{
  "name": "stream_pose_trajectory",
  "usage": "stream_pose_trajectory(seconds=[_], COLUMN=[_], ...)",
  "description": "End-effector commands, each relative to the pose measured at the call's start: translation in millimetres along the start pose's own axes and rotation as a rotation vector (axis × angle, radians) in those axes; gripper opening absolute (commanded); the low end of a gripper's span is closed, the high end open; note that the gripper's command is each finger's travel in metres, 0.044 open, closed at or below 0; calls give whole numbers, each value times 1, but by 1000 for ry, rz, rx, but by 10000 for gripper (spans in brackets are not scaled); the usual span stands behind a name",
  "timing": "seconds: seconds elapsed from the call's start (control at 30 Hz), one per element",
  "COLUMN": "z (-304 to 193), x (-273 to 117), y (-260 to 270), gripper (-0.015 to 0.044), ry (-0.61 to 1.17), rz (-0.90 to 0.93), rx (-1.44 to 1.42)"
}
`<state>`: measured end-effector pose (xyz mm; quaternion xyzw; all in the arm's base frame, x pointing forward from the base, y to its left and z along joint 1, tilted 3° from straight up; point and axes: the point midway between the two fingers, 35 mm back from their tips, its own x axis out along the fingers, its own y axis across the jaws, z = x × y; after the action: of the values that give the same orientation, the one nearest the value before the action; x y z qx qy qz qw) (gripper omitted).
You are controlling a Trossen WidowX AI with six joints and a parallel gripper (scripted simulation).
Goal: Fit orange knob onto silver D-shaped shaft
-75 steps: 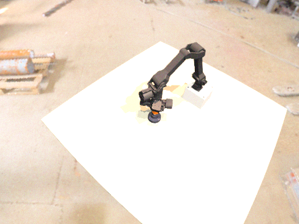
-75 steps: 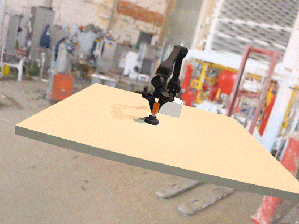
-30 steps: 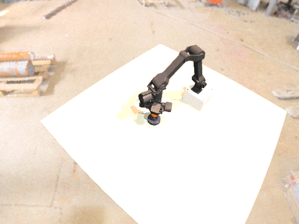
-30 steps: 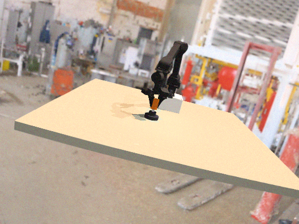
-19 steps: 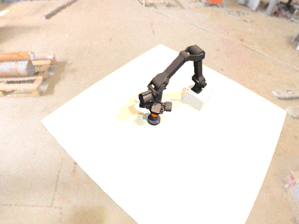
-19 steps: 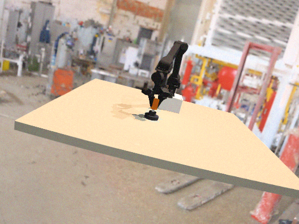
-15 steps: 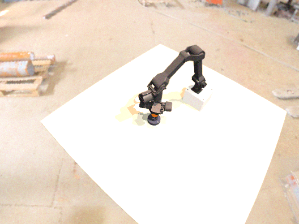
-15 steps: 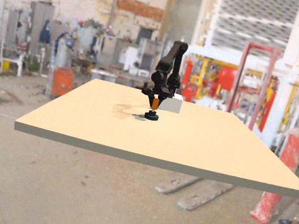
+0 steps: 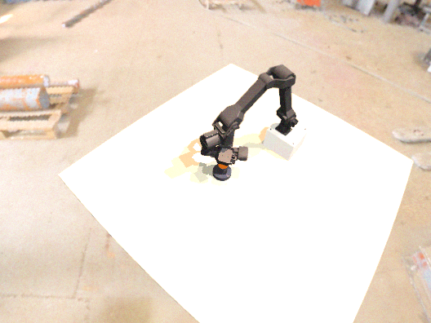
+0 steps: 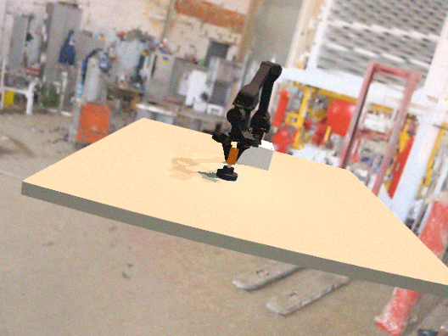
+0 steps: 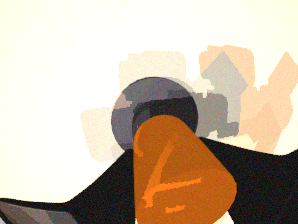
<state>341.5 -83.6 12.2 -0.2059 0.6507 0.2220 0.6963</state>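
The pale table (image 9: 261,228) (image 10: 254,212) (image 11: 45,60) carries the dark round pedestal (image 9: 222,175) (image 10: 226,174) (image 11: 120,122) and white block (image 9: 282,143) (image 10: 260,158).

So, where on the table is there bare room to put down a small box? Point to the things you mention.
The wide stretch in front of the pedestal (image 9: 222,176) (image 10: 226,175), toward the near edge, looks free. It is crowded between pedestal and white base block (image 9: 278,143) (image 10: 260,158), under the arm.

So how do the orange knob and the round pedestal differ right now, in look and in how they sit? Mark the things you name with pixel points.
The orange knob (image 10: 232,156) (image 11: 175,175) is bright orange; the round pedestal (image 9: 222,175) (image 10: 226,175) (image 11: 125,112) is dark.
The knob is narrow and taller than wide; the pedestal is broad and low.
The knob is held in the tool (image 10: 232,158), above the pedestal, which rests on the table (image 9: 253,228) (image 10: 191,191).
Both look rounded.
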Motion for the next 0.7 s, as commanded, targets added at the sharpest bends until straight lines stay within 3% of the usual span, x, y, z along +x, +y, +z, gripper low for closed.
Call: stream_pose_trajectory(seconds=[0.0,0.67], z=[1,3], x=[0,-8], y=[-1,-4], gripper=[0,0], ry=[-5,-6], rz=[-5,-5], rx=[-4,103])
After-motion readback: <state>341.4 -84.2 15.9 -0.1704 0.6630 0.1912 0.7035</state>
